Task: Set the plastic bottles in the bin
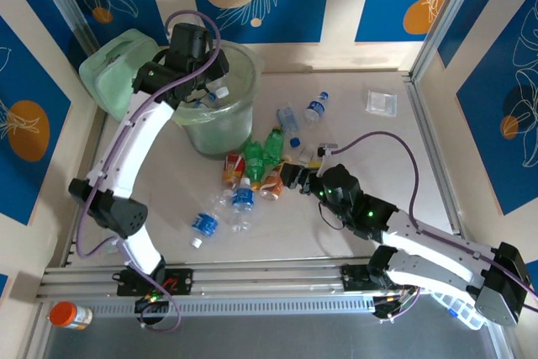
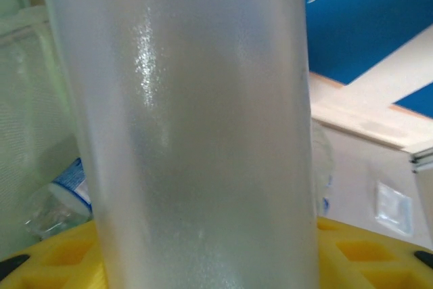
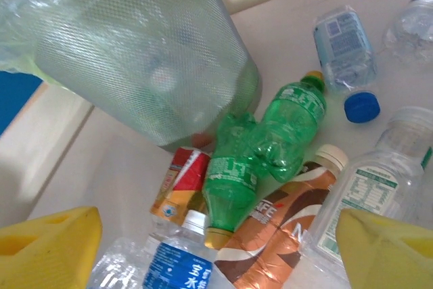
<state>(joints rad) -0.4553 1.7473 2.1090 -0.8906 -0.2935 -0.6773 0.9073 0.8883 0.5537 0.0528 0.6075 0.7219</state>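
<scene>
Fingers (image 2: 61,258) of the left gripper (image 1: 204,92) clamp a frosted clear bottle (image 2: 196,133) over the bin (image 1: 214,134), which seems to hold at least one already. Fingers (image 3: 51,245) of the right gripper (image 1: 296,176) spread wide and empty above green bottles (image 3: 291,123) beside the bin; about ten lie outside.

Partly legible on the brown-and-orange bottle (image 3: 270,231): "AFE" and a large "N". On the blue-labelled bottle (image 3: 177,265), white Chinese characters, too unclear to say which. White print on the green bottles (image 3: 230,177) and a fine-print table on the clear bottle (image 3: 369,187), too small to read.
</scene>
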